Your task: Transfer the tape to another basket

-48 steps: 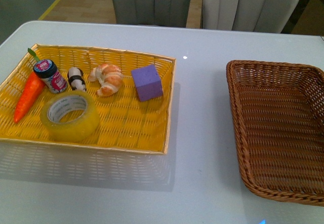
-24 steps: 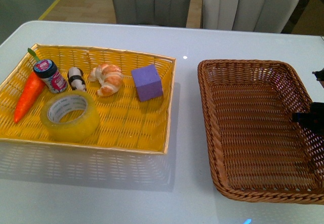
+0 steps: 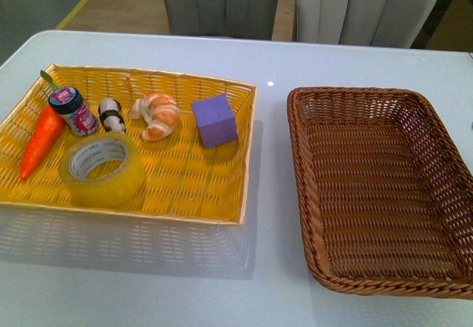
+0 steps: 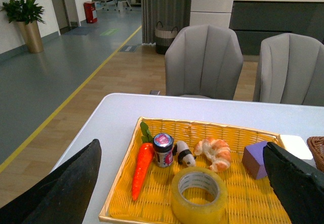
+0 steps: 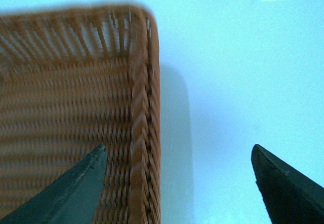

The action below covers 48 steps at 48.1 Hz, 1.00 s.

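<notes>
The tape (image 3: 102, 168) is a yellowish roll with a white core, lying flat in the near left part of the yellow tray (image 3: 185, 194). It also shows in the left wrist view (image 4: 198, 195). The dark brown wicker basket (image 3: 355, 105) stands empty on the right of the table. Neither gripper shows in the front view. My left gripper (image 4: 182, 193) is open, above and in front of the tray, with the tape between its fingers in its view. My right gripper (image 5: 179, 183) is open over the basket's rim (image 5: 144, 148) and the table beside it.
The yellow tray also holds a carrot (image 3: 41, 140), a small jar (image 3: 74, 110), a panda figure (image 3: 111, 115), a croissant (image 3: 157, 116) and a purple cube (image 3: 215, 120). Two grey chairs (image 3: 222, 1) stand behind the white table (image 3: 273, 216).
The brown basket slid left toward the yellow tray. The right gripper, seen at the basket's right edge half a second ago, has left the front view.
</notes>
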### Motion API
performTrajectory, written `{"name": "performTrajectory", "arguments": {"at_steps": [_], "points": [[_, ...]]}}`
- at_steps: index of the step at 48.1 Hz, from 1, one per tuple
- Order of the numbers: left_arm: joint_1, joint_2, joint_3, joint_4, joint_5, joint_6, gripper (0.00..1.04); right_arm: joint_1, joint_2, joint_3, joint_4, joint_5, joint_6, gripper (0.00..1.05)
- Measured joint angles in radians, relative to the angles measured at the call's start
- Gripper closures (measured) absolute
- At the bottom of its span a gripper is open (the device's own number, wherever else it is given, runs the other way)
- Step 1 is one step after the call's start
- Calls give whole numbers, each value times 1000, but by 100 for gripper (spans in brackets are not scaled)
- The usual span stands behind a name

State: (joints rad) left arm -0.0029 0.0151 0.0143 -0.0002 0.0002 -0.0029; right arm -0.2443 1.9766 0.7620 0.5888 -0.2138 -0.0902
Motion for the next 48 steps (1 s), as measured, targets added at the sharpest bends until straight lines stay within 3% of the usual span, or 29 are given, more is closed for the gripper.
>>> {"name": "performTrajectory", "arguments": {"at_steps": [5,8,14,18,36,46,48], "points": [[0,0,0,0,0,0,9,-19,-154,-80,80,-40,19,7],[0,0,0,0,0,0,9,-28,-250,-136,120,-66,27,9],[0,0,0,0,0,0,9,-14,-376,-309,471,-31,63,27],[0,0,0,0,0,0,9,11,-436,-391,575,-11,71,39],[0,0,0,0,0,0,9,115,-731,-614,493,91,74,103],[0,0,0,0,0,0,9,161,-941,-692,360,136,80,103],[0,0,0,0,0,0,9,195,-979,-702,330,192,80,103]]}}
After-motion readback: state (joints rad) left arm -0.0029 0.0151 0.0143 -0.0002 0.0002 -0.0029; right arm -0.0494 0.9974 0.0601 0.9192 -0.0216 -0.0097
